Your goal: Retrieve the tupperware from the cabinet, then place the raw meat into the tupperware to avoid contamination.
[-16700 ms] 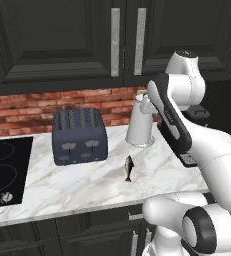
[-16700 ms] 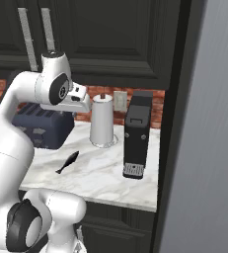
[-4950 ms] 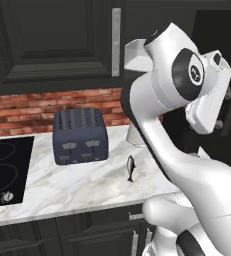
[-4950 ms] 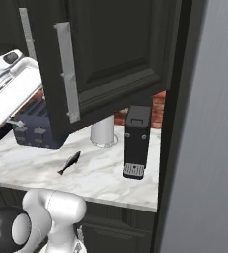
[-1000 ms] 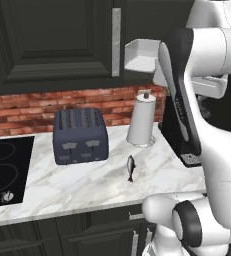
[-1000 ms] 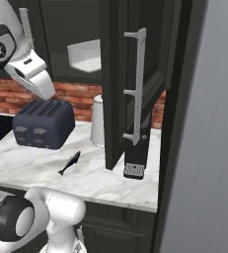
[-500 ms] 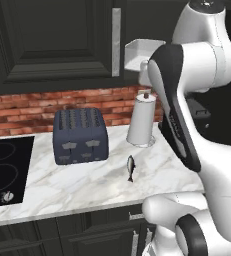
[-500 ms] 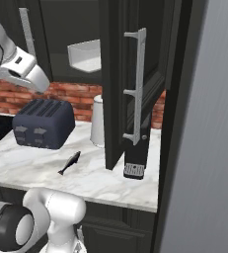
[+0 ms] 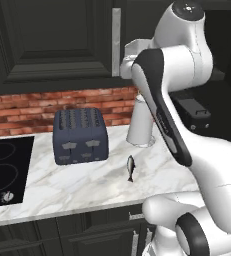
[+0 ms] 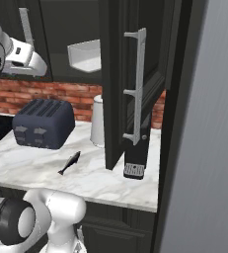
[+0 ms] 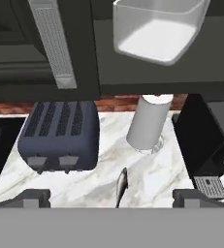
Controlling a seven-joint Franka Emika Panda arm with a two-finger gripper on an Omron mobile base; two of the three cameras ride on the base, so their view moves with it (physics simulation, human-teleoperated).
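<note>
The cabinet (image 10: pixel 116 69) stands open, its door swung out toward the camera. On its dark shelf (image 11: pixel 147 75) sits the tupperware (image 11: pixel 157 29), a shallow white open container, also visible as the tupperware (image 10: pixel 88 56) in the right base view. My gripper (image 11: pixel 111 198) is open, its two fingertips far apart with nothing between them, held back from the shelf and lower than the tupperware. My hand (image 10: pixel 26 58) hovers to the left of the opening. The raw meat (image 9: pixel 130 168), a small dark fish (image 11: pixel 121 183), lies on the marble counter in front of the paper-towel roll.
A dark blue toaster (image 9: pixel 80 135) stands on the counter left of the fish. A white paper-towel roll (image 11: pixel 147 123) stands behind it, and a black coffee machine (image 10: pixel 135 158) sits under the open door. A black hob (image 9: pixel 4 170) lies at far left. The door's bar handle (image 10: pixel 137 86) juts out.
The arm has swung left and folded in front of the open cabinet. The hand has risen and is still tilted down toward the counter. The door has swung open; tupperware and fish have not moved.
</note>
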